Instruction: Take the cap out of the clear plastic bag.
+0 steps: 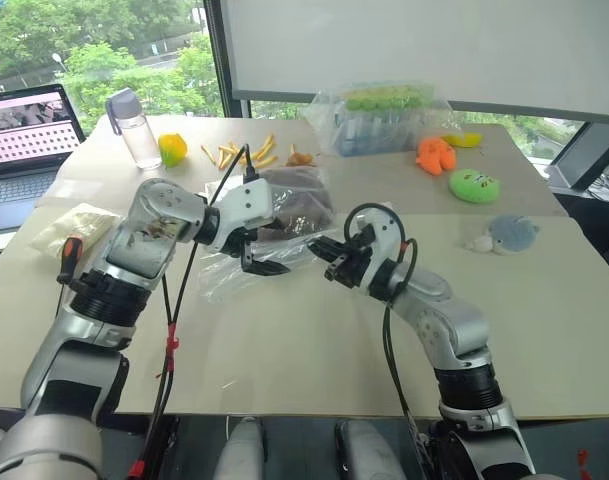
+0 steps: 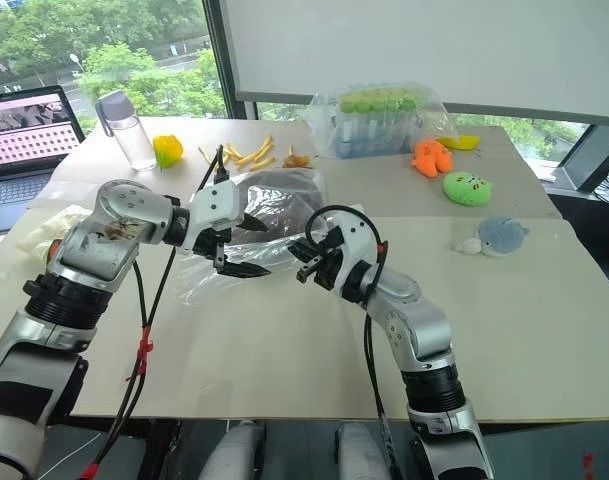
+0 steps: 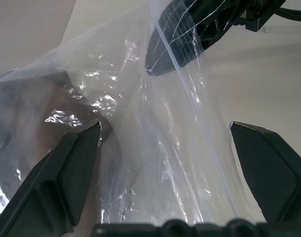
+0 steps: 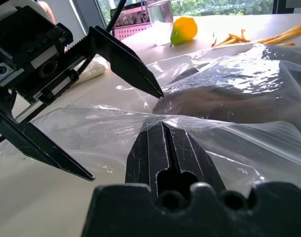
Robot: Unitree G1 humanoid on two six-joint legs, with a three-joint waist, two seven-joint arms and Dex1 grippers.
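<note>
No legible text; cap [image 2: 284,205] bagged.

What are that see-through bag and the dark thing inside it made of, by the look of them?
The clear plastic bag looks like thin, glossy plastic film: it is transparent, creased, and throws bright glints. The cap inside seems to be soft, matte dark brown fabric, without shine of its own, though seen through the film its weave cannot be made out.
</note>
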